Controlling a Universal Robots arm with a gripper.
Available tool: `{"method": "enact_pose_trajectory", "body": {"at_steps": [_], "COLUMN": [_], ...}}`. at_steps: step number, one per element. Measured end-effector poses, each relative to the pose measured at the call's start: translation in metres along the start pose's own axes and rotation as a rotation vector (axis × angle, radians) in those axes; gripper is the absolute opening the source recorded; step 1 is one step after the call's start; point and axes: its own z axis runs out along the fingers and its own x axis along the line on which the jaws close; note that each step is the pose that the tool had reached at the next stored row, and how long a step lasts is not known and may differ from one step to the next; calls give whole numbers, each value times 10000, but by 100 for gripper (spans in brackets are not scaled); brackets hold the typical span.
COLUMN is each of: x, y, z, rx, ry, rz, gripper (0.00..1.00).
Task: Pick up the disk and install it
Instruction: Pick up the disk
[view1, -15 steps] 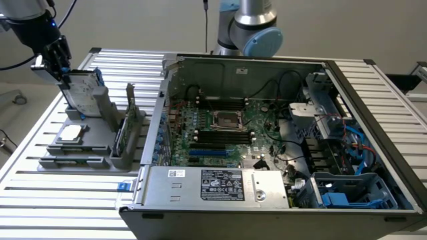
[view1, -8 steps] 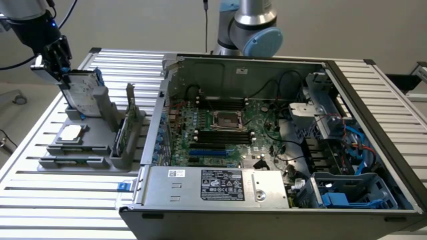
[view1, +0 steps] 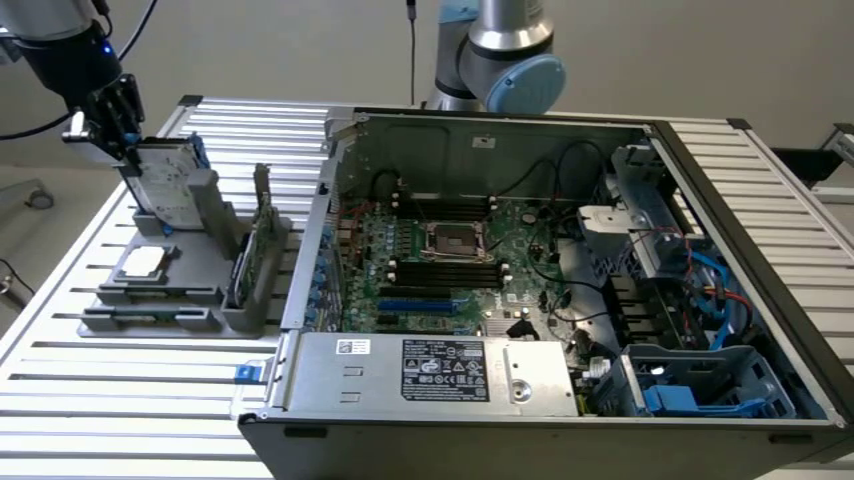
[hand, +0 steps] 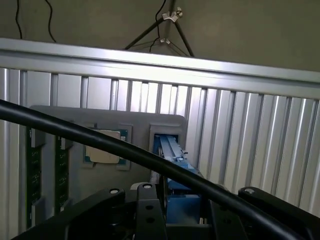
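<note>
The disk (view1: 166, 178), a silver-grey drive with a white label and a blue carrier edge, stands upright in a slot of the grey holder (view1: 200, 235) at the exterior view's left. My gripper (view1: 128, 148) sits down over the disk's upper end, at its top edge. In the wrist view the blue carrier of the disk (hand: 172, 160) rises from its slot, right in front of my gripper (hand: 175, 220), whose black links flank it. A black cable crosses that view and hides part of the disk.
The grey holder also carries a square silver chip (view1: 143, 262) and thin green cards (view1: 248, 262) standing on edge. The open computer case (view1: 400, 370) fills the exterior view's right, with a motherboard (view1: 447, 260) and blue drive bays (view1: 701, 385). All rest on a ribbed aluminium table (view1: 80, 400).
</note>
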Motion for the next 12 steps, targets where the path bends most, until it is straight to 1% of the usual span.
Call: {"method": "enact_pose_trajectory", "body": {"at_steps": [2,6,12], "x": [-1,2,5], "y": [0,1,0], "z": [1,-1,-1], "rx": [-17,-69,-86], "ry": [-2,-6,-11], "rz": [58,193,436], "gripper": [35,35,34]}}
